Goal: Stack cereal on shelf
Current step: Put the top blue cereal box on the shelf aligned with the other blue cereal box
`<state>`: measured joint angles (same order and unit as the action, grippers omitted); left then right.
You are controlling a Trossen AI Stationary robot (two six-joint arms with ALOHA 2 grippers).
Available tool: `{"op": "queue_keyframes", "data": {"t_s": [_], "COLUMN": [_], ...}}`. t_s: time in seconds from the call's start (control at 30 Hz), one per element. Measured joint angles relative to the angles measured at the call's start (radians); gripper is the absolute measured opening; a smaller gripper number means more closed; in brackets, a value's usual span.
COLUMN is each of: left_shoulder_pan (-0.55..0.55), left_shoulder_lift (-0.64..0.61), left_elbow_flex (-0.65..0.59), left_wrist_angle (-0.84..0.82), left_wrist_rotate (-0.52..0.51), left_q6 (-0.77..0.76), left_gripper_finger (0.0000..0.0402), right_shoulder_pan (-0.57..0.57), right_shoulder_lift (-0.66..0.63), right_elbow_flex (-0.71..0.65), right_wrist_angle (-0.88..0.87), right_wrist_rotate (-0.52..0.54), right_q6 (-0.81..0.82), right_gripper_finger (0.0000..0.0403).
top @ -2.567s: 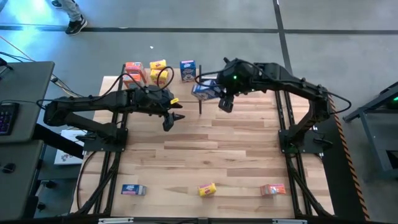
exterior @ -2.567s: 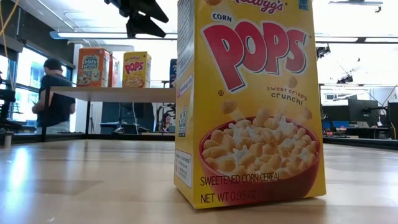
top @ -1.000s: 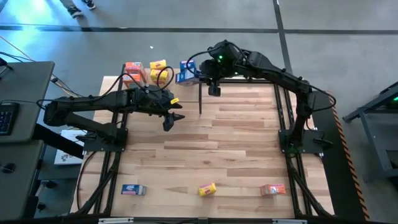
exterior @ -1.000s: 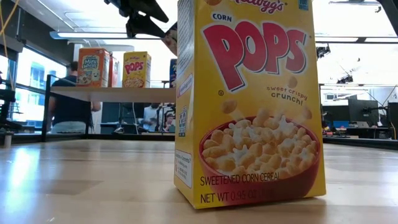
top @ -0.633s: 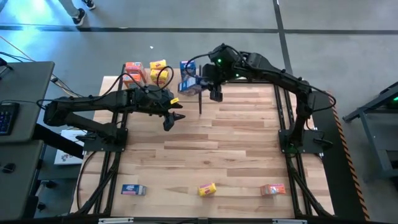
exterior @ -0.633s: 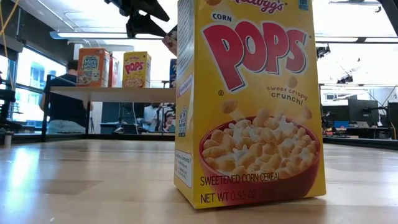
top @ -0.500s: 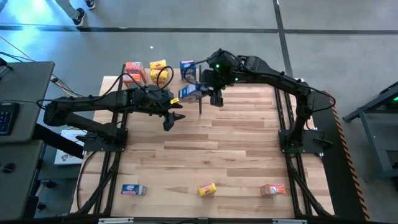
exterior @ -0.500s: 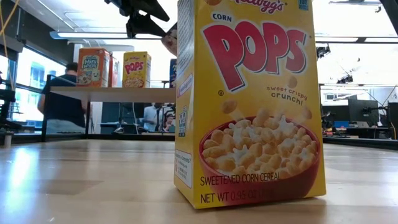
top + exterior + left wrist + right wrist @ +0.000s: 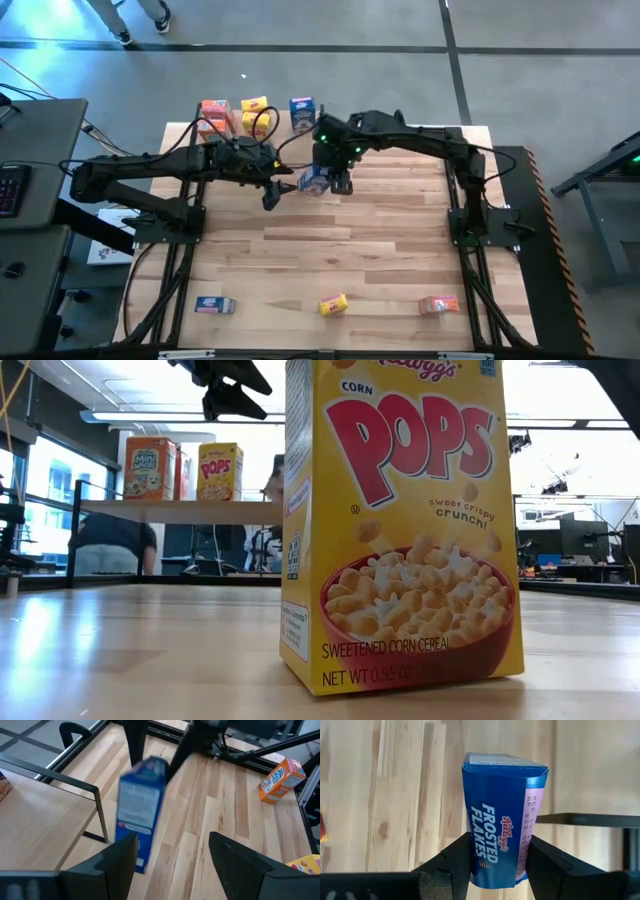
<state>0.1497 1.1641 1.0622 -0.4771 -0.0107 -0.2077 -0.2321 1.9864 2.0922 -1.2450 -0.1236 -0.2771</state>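
Note:
My right gripper (image 9: 323,182) is shut on a blue cereal box (image 9: 312,181) in the air by the shelf's right end, just in front of my left gripper (image 9: 274,190). My left gripper (image 9: 175,855) stands open and empty, and the blue box (image 9: 140,815) hangs beyond its fingers. On the shelf (image 9: 295,145) an orange box (image 9: 215,112), a yellow box (image 9: 254,110) and a blue box (image 9: 301,112) stand upright along the far edge. A blue (image 9: 214,305), a yellow (image 9: 333,304) and an orange box (image 9: 438,304) lie near the table's near edge. My right gripper pinches the blue box between its two fingers (image 9: 457,860), on two opposite sides near the end closest to the wrist (image 9: 492,870). The fingers slant steeply down from above. The box hangs below them, its free end (image 9: 505,760) toward the table, lifted clear.
The shelf's black frame post (image 9: 100,815) stands close to the held box. In the low view the yellow box (image 9: 400,520) fills the foreground, and the shelf (image 9: 180,511) shows behind it. A person stands beyond the table (image 9: 110,540). Bare tabletop (image 9: 350,250) lies in the middle.
My right gripper has come from the shelf's far right corner toward the near edge and down, up to my left gripper. It has tipped to point more steeply down. The blue box has travelled with it, still held and clear of the table.

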Motion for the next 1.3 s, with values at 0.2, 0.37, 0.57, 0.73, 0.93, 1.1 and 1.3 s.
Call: {"op": "queue_keyframes", "data": {"t_s": [0.2,0.37,0.57,0.73,0.93,1.1,1.3], "left_shoulder_pan": [0.001,0.002,0.008,0.027,0.069,0.072,0.028], "left_shoulder_lift": [0.000,0.000,0.002,0.002,0.002,0.002,0.002], "left_elbow_flex": [0.000,0.000,0.000,0.000,0.000,0.000,0.000], "left_wrist_angle": [-0.014,-0.040,-0.044,-0.045,-0.040,-0.052,-0.093], "left_wrist_rotate": [-0.001,0.000,0.000,-0.001,-0.013,-0.034,0.018], "left_q6": [0.010,0.027,0.027,0.038,0.028,0.018,0.019], "left_gripper_finger": [0.0235,0.0235,0.0243,0.0271,0.0299,0.0299,0.0299], "right_shoulder_pan": [0.024,0.044,0.063,0.071,0.076,0.079,0.094], "right_shoulder_lift": [0.039,0.043,0.043,0.043,0.043,0.043,0.043], "right_elbow_flex": [0.000,0.000,0.000,0.000,0.000,0.000,0.000], "right_wrist_angle": [-0.041,-0.045,-0.047,-0.059,-0.082,-0.106,-0.143], "right_wrist_rotate": [-0.031,-0.043,-0.043,-0.043,-0.041,-0.014,0.014], "right_q6": [-0.016,-0.013,-0.015,-0.009,0.016,0.069,0.123], "right_gripper_finger": [0.0153,0.0153,0.0153,0.0153,0.0153,0.0153,0.0153]}}
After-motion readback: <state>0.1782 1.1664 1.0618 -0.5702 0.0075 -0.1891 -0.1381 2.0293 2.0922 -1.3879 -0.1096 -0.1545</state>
